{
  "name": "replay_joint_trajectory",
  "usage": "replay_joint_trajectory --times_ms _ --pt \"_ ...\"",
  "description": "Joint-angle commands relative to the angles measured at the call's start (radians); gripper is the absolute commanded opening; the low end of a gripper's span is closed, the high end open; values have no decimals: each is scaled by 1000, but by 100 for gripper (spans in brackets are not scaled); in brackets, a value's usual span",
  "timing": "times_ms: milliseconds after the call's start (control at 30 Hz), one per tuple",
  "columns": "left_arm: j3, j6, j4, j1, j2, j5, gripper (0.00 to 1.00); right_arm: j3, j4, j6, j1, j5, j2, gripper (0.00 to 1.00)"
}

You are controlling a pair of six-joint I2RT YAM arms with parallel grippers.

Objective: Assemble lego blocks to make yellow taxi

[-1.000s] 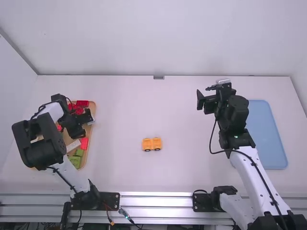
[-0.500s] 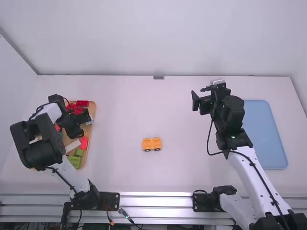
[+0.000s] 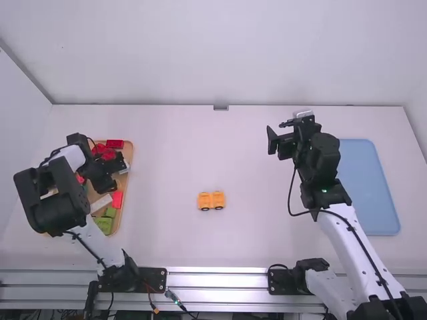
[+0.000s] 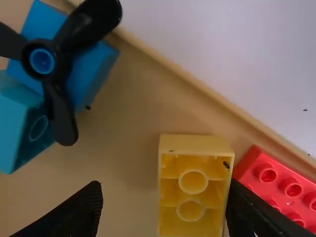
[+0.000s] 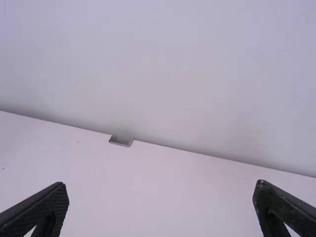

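Left end effector point(image 3: 103, 175), and here it is over the wooden tray point(image 4: 131, 118), its two fingers spread well apart, nothing pinched! Look in its own wrist view: a yellow block point(image 4: 192, 185) lies down there between the fingertips, hollow underside showing. One finger is right at the block's side, touching or just overlapping it, I can't tell which; the other stands clear. Just beside the block, past that close finger, a studded red block point(image 4: 284, 185). Out beyond the opposite side of the end effector point(image 4: 165, 207), a blue block point(image 4: 37, 22) with a black propeller point(image 4: 64, 89) on top, and a teal block point(image 4: 15, 123) next to it. Nearer the arm bases than this end effector, green blocks point(image 3: 105, 223) share the tray.

Over to the right end effector point(image 3: 291, 130)! Fingers wide apart, pinching nothing, held out above the tabletop point(image 3: 240, 153). And between the two end effectors, nearer the bases than either, sits the yellow-orange car piece point(image 3: 211, 199), upright on its black wheels point(image 3: 205, 209). Off to the right of the right end effector and reaching nearer the bases, a blue tray point(image 3: 373, 183) rests on the tabletop.
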Motion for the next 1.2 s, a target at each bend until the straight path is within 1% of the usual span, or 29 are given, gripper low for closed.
replay_joint_trajectory --times_ms 0,67,100,333,467,600,633,700,800,900,1100,1167 --pt "-29 13 13 5 14 19 65 44 3 3 1 0 4 99" --pt "-39 10 23 5 14 18 65 44 3 3 1 1 4 99" --pt "-46 11 27 5 14 15 62 44 4 3 1 0 4 99" --pt "-56 10 28 6 14 19 60 44 6 3 4 0 4 99" --pt "-56 10 28 5 14 22 51 44 6 3 2 -3 4 99" --pt "-56 2 27 6 14 18 48 44 6 3 2 -3 4 99" --pt "-56 -6 29 5 14 14 45 44 6 3 2 -3 4 99" --pt "-56 -5 25 5 14 15 45 44 6 4 2 -3 4 99" --pt "-56 -10 25 6 14 14 36 44 6 3 2 -3 4 99" --pt "-56 -29 26 5 14 9 36 44 6 3 2 -3 4 99" --pt "-56 -32 25 5 14 -9 26 44 6 3 2 -3 4 99" --pt "-56 -35 24 6 14 -8 26 44 6 3 2 -3 4 99"
